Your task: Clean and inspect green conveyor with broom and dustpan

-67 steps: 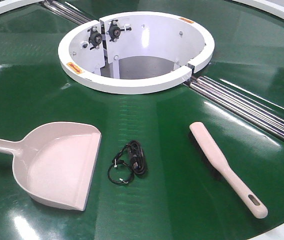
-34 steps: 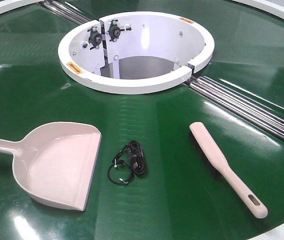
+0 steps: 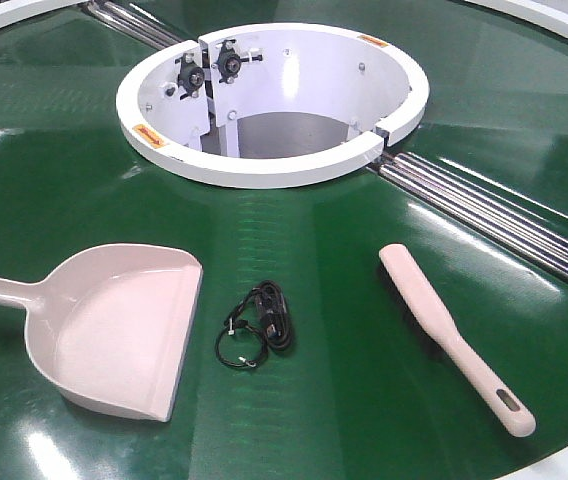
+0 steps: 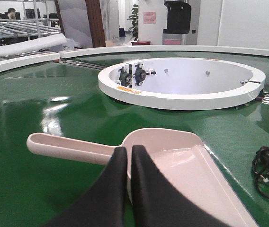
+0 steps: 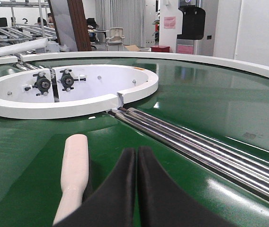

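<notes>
Most of the green conveyor (image 3: 54, 180) runs out of frame; on it the dustpan (image 3: 114, 330) lies left, handle cut off at the edge, the broom (image 3: 444, 330) right, bristles hidden underneath, a black cable (image 3: 259, 325) between. Left gripper (image 4: 129, 152) and right gripper (image 5: 137, 152), unseen from the front, are each pinched together, empty.

The green conveyor (image 3: 64, 190) is glossy and smooth. The dustpan (image 3: 114, 330) and broom (image 3: 451, 337) look like smooth plastic. The rails (image 3: 484, 215) are polished metal.
</notes>
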Controlling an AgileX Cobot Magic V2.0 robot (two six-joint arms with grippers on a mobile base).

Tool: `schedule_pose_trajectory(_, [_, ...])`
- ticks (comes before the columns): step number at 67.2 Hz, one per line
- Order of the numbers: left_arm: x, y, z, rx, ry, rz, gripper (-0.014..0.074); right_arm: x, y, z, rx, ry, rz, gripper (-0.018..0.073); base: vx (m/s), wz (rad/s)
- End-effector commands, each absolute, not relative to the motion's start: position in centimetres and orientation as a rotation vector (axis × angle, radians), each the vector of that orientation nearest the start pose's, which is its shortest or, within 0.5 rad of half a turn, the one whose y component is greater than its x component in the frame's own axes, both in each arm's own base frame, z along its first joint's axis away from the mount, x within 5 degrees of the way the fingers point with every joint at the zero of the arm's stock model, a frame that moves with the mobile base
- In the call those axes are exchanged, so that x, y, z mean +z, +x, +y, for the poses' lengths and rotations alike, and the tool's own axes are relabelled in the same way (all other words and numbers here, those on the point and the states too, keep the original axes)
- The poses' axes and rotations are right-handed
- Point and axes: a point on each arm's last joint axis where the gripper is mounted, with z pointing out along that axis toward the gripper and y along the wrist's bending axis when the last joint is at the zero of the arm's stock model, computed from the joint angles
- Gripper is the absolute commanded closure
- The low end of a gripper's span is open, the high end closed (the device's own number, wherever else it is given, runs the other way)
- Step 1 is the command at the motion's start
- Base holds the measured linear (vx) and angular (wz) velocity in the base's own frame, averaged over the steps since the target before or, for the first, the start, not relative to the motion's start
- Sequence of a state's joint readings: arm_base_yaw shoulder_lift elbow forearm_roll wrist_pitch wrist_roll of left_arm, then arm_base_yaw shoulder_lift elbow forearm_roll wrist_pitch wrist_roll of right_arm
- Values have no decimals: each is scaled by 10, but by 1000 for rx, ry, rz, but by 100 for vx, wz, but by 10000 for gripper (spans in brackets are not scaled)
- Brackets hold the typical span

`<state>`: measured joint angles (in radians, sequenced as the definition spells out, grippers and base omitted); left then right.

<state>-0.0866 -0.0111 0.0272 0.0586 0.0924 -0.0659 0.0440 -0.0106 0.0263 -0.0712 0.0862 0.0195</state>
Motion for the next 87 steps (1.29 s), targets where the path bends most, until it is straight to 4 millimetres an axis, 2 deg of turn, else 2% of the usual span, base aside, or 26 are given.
schedule_pose_trajectory(1, [198,56,-5,-71,64,1493,602,201,56,2,-19,-76,1500,569,0,0])
schedule_pose_trajectory(7, [216,54,-5,-78,65,1374,602,201,56,2,-19,-76,1500,569,0,0])
schedule_pose_trajectory(19, [274,46,-5,-78,60,1273,602,200,56,2,-20,-76,1504,569,0,0])
schedule_pose_trajectory(27, [308,58,-5,-70,57,1379,602,200,56,2,-20,-76,1504,569,0,0])
schedule_pose_trajectory(33, [320,75,-5,-61,55,1521,602,200,56,2,-20,-76,1505,569,0,0])
schedule_pose_trajectory(40, [324,96,-7,-50,56,1686,602,200,56,2,-20,-76,1506,569,0,0])
schedule_pose_trajectory(46, [319,113,-8,-45,57,1789,602,200,56,2,-20,-77,1507,569,0,0])
schedule_pose_trajectory(68, [302,140,-10,-40,65,1911,588,200,56,2,-20,-77,1507,569,0,0])
schedule_pose_trajectory(78, [303,140,-10,-41,65,1909,505,200,56,2,-20,-77,1507,569,0,0])
schedule_pose_trajectory(87, [304,141,-10,-41,65,1903,344,200,56,2,-20,-77,1507,569,0,0])
